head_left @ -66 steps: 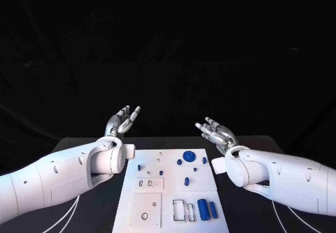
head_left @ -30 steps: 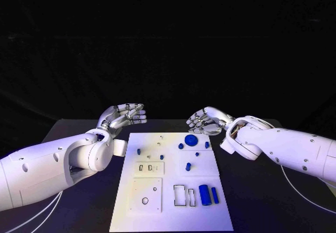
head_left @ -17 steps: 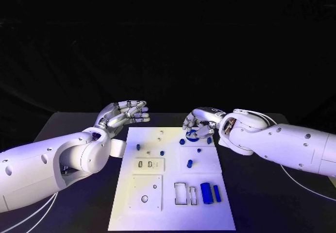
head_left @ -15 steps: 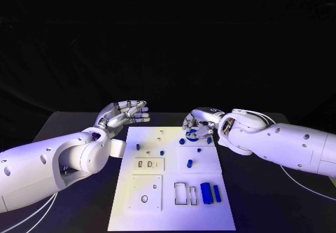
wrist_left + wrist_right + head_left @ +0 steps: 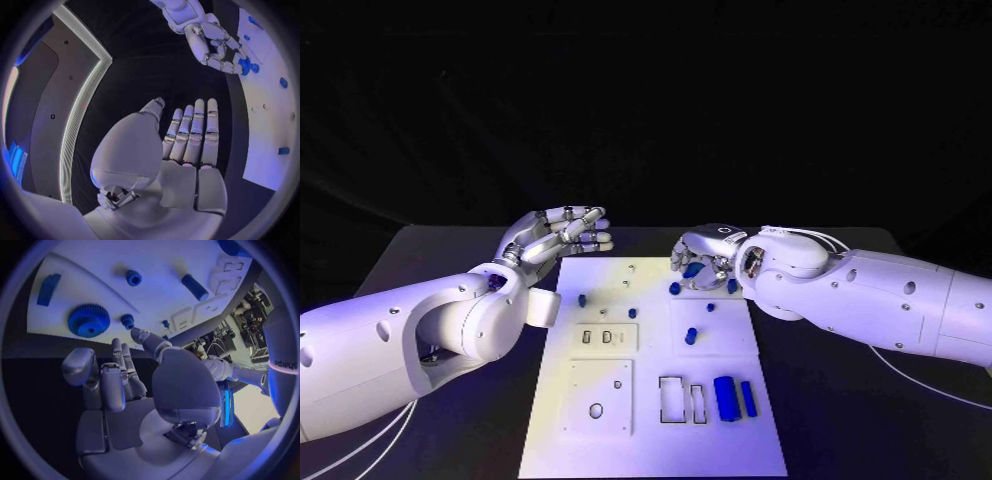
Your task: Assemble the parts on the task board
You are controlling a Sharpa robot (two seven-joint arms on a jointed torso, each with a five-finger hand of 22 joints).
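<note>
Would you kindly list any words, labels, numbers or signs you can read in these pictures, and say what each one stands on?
Dark lettering on the robot's white right arm, in the right wrist view: too small and bent to read.
The task board, its blue parts and both hands bear no text that I can see.

— What moved?
— The right robot hand (image 5: 700,252) came down from its raised, open pose to the far end of the task board (image 5: 655,440), over the blue gear (image 5: 89,321).
— And the left robot hand (image 5: 557,235)?
— It curled its fingers.
</note>
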